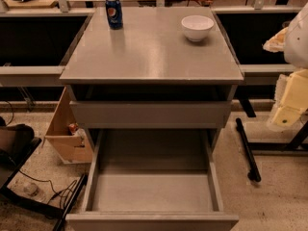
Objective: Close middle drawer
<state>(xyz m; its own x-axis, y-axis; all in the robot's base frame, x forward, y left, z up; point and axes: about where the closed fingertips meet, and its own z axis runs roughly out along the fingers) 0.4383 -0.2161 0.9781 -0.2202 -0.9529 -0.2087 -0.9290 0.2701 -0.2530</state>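
The middle drawer (152,192) of the grey cabinet is pulled far out toward me. Its grey floor and side walls show, and nothing lies inside it. Its flat front (152,221) sits at the bottom edge of the view. The drawer just beneath the tabletop (150,113) is nearly in, sticking out slightly. The lowest drawer is hidden under the open one. My gripper (289,99) shows as pale yellow-white parts at the right edge, beside the cabinet at top-drawer height, apart from the drawers.
A blue soda can (114,12) and a white bowl (197,27) stand on the cabinet top (151,52). An open cardboard box (67,134) is on the floor at left, with cables (48,196) nearby. A black bar (248,150) lies on the floor at right.
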